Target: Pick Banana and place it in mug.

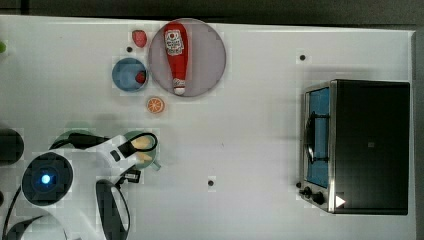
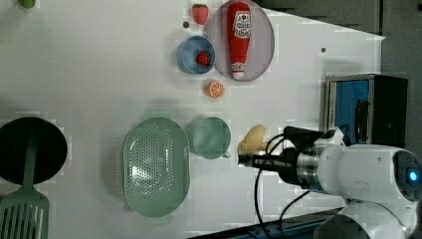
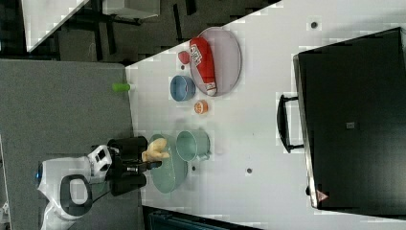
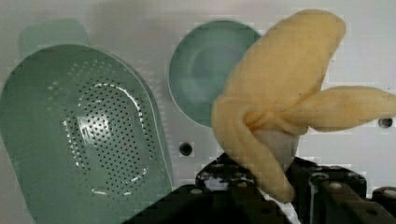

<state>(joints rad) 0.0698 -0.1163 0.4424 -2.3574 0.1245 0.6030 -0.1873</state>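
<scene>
Tool (image 2: 247, 160) pointing down, gripping banana (image 2: 252, 139)

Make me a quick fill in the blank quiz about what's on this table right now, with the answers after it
1. The end effector is shut on the ____.
2. The ketchup bottle lies on a round ____.
3. The mug stands beside the perforated green ____.
4. The blue bowl holds a small ____ thing.

Missing words: banana; plate; basket; red

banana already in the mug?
No. In the left view the banana is held in the claw, to the left view's right of the mug, whose inside shows bare.
</scene>
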